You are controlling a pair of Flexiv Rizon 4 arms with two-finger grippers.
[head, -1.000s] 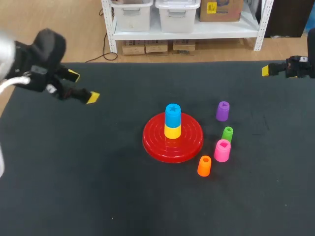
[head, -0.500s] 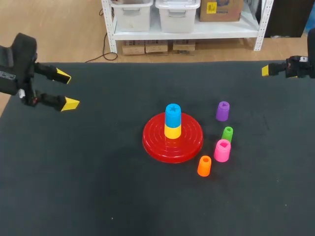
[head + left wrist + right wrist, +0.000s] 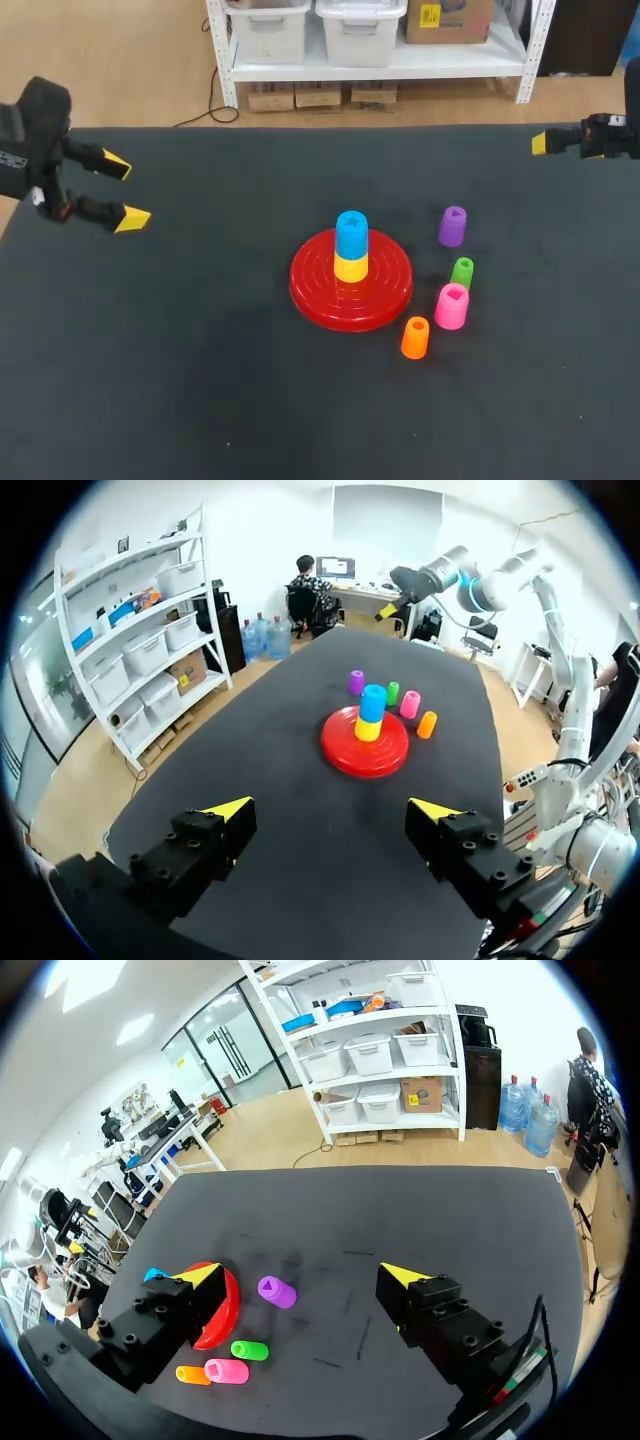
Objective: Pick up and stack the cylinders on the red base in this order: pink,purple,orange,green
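Red base (image 3: 388, 288) near desk middle, carrying yellow cylinder (image 3: 350, 268) with blue cylinder (image 3: 351, 234) on top. None of the four ordered pieces stacked yet: purple cylinder (image 3: 452, 226), green cylinder (image 3: 462, 271), pink cylinder (image 3: 451, 305) and orange cylinder (image 3: 415, 337) loose on the desk just to the right of the base. Whole sequence judged outstanding, pink first. Left jaws spread wide, empty, at far left edge; right jaws spread, empty, at far right corner. Desk (image 3: 200, 380): dark matte cover
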